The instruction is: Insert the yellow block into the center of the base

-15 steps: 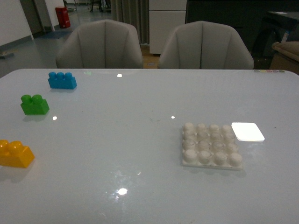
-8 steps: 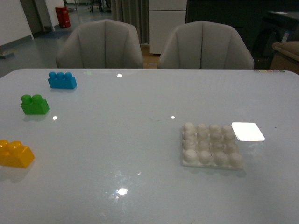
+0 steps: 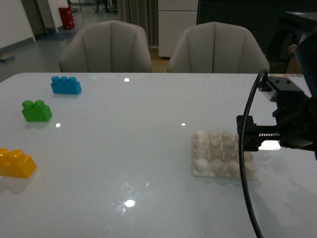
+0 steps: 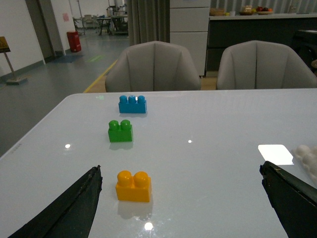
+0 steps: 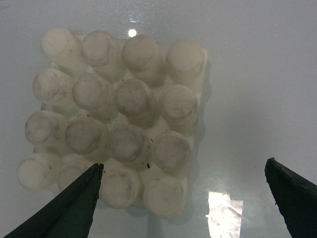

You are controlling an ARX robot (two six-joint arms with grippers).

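1. We see the yellow block (image 3: pixel 16 163), a small yellow-orange brick with two round studs on top. It sits upright on the table (image 3: pixel 129 148), near the left edge.
2. We see the base (image 3: pixel 214 154), a flat square white plate with a four-by-four grid of round, scuffed studs. It lies flat toward the table's right, well apart from the block.

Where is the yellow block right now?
In the front view the yellow block sits at the far left of the table, nearer the robot than the green brick and well apart from the base on the right.
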